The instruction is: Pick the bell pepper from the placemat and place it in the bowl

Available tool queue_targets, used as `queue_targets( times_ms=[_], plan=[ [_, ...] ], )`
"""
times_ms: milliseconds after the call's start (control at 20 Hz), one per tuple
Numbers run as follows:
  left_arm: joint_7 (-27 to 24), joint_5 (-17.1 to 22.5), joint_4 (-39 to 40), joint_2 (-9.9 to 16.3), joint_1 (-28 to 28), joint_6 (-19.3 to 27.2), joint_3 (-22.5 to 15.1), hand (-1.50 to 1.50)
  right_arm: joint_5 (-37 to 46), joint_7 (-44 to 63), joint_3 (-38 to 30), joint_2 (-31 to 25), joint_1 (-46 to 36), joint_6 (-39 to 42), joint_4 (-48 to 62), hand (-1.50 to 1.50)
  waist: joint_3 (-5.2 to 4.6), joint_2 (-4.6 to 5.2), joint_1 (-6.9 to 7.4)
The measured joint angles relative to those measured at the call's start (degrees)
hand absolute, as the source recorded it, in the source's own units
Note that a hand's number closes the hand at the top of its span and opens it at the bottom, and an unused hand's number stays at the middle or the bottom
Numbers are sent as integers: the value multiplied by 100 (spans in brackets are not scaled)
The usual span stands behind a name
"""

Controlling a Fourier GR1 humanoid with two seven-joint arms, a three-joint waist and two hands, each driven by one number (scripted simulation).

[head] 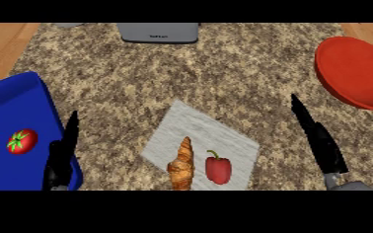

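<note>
A red bell pepper [218, 169] with a green stem lies on the grey placemat [197, 131] near the lower middle of the head view. A red bowl [348, 70] sits at the right edge of the counter, partly cut off. My right hand [317, 138] stands to the right of the placemat, fingers straight and pointing up, holding nothing, well apart from the pepper. At the lower left my left hand [62, 155] rests open, fingers up.
A croissant [181, 165] lies on the placemat just left of the pepper. A blue tray [25, 108] at the left holds a tomato [21, 141]. A grey appliance [158, 32] stands at the counter's far edge.
</note>
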Motion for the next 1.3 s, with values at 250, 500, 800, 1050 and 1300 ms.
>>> queue_targets(
  times_ms=[250, 500, 800, 1050, 1300],
  plan=[
    [-93, 116, -587, 26, -164, -549, -310, 0, 253, -168, -12, 673, 216, -1074, -852, 150, 99, -95, -285],
    [-103, 284, -1061, -72, -588, -1161, -750, 0, 1066, -205, 68, 1100, 718, -2477, -1158, -150, 85, -119, -523],
    [94, 496, -1317, -76, -995, -1723, -942, 0, 2477, -175, 935, 1921, 1226, -3862, -1304, -150, 104, -43, -234],
    [303, 546, -1425, -108, -1205, -1828, -970, 0, 3993, 1188, 1241, 1624, 1363, -3761, -1299, -150, 84, -25, -144],
    [300, 514, -1421, -138, -1197, -1858, -1032, 0, 4848, 2597, 1309, 1097, 1509, -2635, -1392, -150, 51, -3, -92]
  ],
)
